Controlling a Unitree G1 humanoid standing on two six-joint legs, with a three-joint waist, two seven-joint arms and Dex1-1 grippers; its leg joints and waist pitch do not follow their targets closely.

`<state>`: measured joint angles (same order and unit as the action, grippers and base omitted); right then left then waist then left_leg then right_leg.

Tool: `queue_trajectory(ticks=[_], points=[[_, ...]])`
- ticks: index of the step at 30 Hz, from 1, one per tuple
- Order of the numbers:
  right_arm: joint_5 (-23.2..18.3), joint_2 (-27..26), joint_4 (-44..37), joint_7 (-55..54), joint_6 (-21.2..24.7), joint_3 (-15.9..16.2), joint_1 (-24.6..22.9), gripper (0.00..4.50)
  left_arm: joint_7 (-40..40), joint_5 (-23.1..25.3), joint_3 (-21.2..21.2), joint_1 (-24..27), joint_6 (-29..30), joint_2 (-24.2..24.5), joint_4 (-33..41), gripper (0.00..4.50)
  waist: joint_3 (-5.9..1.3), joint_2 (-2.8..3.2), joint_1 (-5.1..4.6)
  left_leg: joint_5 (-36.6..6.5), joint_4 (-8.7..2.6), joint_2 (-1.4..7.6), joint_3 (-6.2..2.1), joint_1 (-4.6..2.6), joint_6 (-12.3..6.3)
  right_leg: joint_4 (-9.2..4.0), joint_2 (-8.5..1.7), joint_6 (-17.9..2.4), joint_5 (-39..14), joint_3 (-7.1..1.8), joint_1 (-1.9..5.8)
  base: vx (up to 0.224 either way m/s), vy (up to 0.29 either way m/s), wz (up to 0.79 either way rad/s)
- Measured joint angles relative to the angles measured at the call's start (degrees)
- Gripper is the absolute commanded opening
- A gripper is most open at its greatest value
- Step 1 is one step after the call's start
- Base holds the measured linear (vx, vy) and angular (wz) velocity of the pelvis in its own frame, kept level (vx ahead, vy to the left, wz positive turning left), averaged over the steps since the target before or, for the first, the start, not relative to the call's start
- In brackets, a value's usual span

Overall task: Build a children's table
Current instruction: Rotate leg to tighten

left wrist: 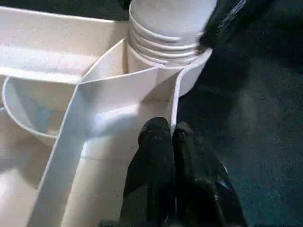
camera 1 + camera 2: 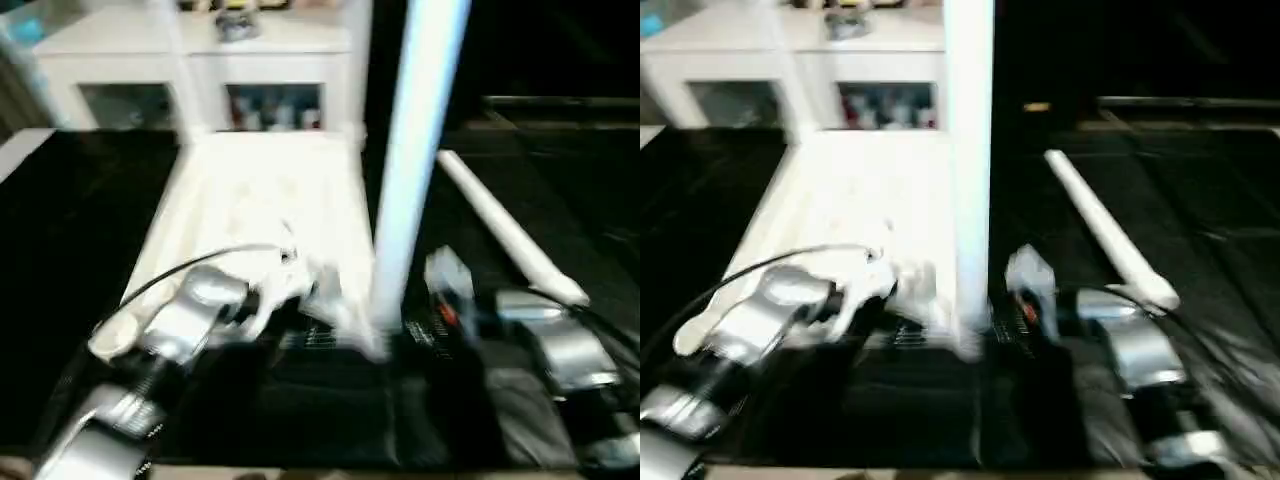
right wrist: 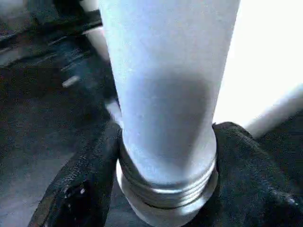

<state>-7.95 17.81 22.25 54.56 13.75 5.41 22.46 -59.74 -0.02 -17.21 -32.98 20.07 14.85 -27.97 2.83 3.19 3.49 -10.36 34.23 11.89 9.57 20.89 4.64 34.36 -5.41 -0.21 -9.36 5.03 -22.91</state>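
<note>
in the corner socket (image 1: 182, 71) — upright leg (image 3: 165, 94), no writing legible.

**A furnished room set up as a robot test space**

A white cabinet (image 2: 200, 75) with glass doors stands at the back, small colourful items blurred behind the panes and more on top. In front, a black-covered worktop (image 2: 60, 250) carries white plastic furniture parts, suggesting a home-like room used as a lab.

Black worktop (image 2: 80, 250) under white tabletop (image 2: 260, 200), loose leg (image 2: 510, 235).
</note>
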Motion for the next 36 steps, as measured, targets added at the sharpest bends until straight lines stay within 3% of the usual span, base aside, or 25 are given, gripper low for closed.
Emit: queue_trajectory(ticks=[4,8,11,12,18,25,33,36], points=[[2.78,-6.83,0.78,-14.84,2.46,-2.91,1.35,2.72,10.12,0.60,2.82,-0.77,4.84,-5.07,-0.60,0.00,-0.01,0.03,-1.72,0.00,-0.05,-0.02,-0.37,0.04,0.02,-0.31,0.01,-0.01,0.01,0.42,-0.08,0.000,0.000,0.00],[5.38,-10.93,0.44,-24.71,4.82,-3.84,2.55,2.72,17.01,2.08,4.15,-0.83,6.77,-8.90,-0.49,0.00,-0.04,0.07,-1.97,0.00,-0.05,-0.04,-0.58,0.03,0.03,-0.35,0.04,-0.01,0.01,0.42,-0.08,0.000,0.000,0.00],[5.40,-11.94,0.45,-26.04,5.70,-4.91,2.87,2.72,18.44,2.08,4.42,-0.83,7.17,-9.66,-0.26,0.00,-0.05,0.09,-1.87,0.00,-0.06,-0.04,-0.58,0.06,0.03,-0.37,0.04,-0.02,0.02,0.40,-0.08,0.000,0.000,0.00],[5.38,-12.12,0.45,-26.14,5.69,-5.24,2.87,3.28,18.66,2.07,4.42,-0.83,7.21,-9.73,-0.12,0.00,-0.05,0.09,-1.85,0.00,-0.06,-0.04,-0.58,0.08,0.03,-0.36,0.03,-0.03,0.03,0.39,-0.08,0.000,0.000,0.00],[3.39,-12.51,-1.22,-25.47,5.52,-6.05,1.80,3.88,18.02,2.05,4.38,-0.49,7.27,-9.29,1.21,0.00,-0.06,0.14,-1.69,-0.03,-0.32,-0.04,-0.54,0.11,0.07,-0.35,0.04,-0.15,0.12,0.38,-0.19,0.000,0.000,0.00],[0.89,-7.40,-2.95,-13.51,3.53,-4.69,-0.36,4.40,11.13,0.87,2.69,1.00,3.62,-4.84,2.94,0.00,-0.02,0.22,-1.23,-0.03,-0.65,-0.01,-0.38,0.15,0.07,-0.38,0.11,-0.40,0.23,0.44,-0.33,0.000,0.000,0.00],[-0.75,2.96,-2.90,3.71,-0.81,-1.26,-1.28,4.46,0.43,-0.35,0.61,2.27,-1.53,0.89,3.79,0.00,0.06,0.34,0.52,-0.02,-0.45,0.01,-0.14,0.15,0.07,-0.34,0.01,-0.42,0.25,0.31,-0.35,0.000,0.000,0.00],[-0.93,5.55,-2.75,8.47,-2.61,-0.38,-1.08,4.46,-3.14,-0.76,-0.31,2.78,-2.56,2.73,4.77,0.00,0.06,0.34,1.59,-0.02,-0.36,0.05,-0.07,0.19,0.06,-0.31,0.00,-0.42,0.25,0.29,-0.35,0.000,0.000,0.00]])
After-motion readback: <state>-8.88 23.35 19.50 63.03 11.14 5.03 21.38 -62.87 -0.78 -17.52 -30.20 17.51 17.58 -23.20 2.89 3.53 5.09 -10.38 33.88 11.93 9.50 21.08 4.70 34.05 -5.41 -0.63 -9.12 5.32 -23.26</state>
